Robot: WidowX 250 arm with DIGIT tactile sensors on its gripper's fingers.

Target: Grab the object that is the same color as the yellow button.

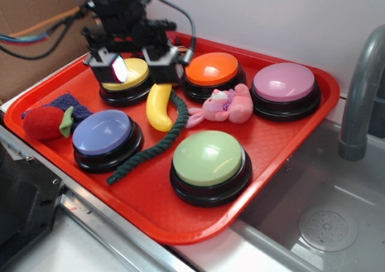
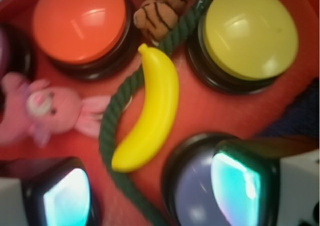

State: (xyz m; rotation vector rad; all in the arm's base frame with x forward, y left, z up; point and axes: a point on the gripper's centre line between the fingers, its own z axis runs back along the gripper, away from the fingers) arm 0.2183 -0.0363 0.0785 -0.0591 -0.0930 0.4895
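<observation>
The yellow toy banana [image 2: 150,111] lies flat on the red tray [image 1: 283,139], untouched, in the gap between the yellow button [image 2: 250,32], the orange button [image 2: 79,22] and the blue button [image 1: 102,132]. The dark green rope [image 2: 112,136] runs along one flank, touching it only near its two ends.

In the wrist view the banana's long axis runs steeply up the frame, slightly tilted: stem tip toward the far buttons, blunt end down near the camera, falling between the two fingers [image 2: 65,196]. The gripper [image 1: 138,64] hovers above the tray with its fingers spread wide and holding nothing; the exterior view shows it over the banana's far end, beside the yellow button.

The fingers seem to straddle the banana across its width, which suits a pinch on the narrow dimension. My judgement is that the coming move is a short descent with a slight shift toward the banana's middle. The risk is catching the rope in the same pinch, since it lies close to the banana's side.

A pink plush bunny [image 2: 45,108] sits just beyond the rope.
</observation>
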